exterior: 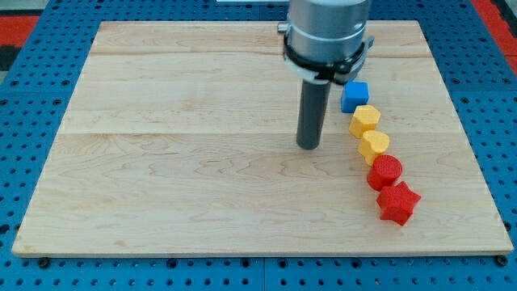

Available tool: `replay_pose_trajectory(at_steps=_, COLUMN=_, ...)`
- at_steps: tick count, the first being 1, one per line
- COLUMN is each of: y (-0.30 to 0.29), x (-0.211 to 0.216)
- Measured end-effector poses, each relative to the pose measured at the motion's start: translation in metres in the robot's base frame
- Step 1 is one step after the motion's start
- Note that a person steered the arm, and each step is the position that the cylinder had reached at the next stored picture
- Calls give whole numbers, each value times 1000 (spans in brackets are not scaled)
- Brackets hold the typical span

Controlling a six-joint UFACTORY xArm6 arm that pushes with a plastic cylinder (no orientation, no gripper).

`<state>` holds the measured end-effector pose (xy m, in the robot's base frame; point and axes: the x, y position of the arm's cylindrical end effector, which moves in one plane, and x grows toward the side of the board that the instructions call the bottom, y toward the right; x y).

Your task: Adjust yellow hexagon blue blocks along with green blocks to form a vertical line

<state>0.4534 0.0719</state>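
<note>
A blue cube [355, 96] lies at the view's right, at the top of a slanted chain of blocks. Below it sits a yellow hexagon [364, 120], then a yellow heart-like block [374, 146], a red round block [385, 171] and a red star [398, 202]. Neighbouring blocks touch or nearly touch. My tip [308, 146] rests on the board to the left of the chain, level with the yellow heart and about 60 px from it, touching no block. No green block shows; the arm may hide part of the board.
The wooden board [178, 162] lies on a blue pegboard table [24, 121]. The arm's grey body [327, 32] hangs over the board's top middle. Red patches show at the view's top corners.
</note>
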Motion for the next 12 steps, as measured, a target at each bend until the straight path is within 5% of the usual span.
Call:
replay_pose_trajectory(at_steps=4, y=56, x=-16)
replay_pose_trajectory(at_steps=6, y=19, x=-39)
replay_pose_trajectory(at_steps=9, y=51, x=-65)
replay_pose_trajectory(at_steps=12, y=25, x=-115)
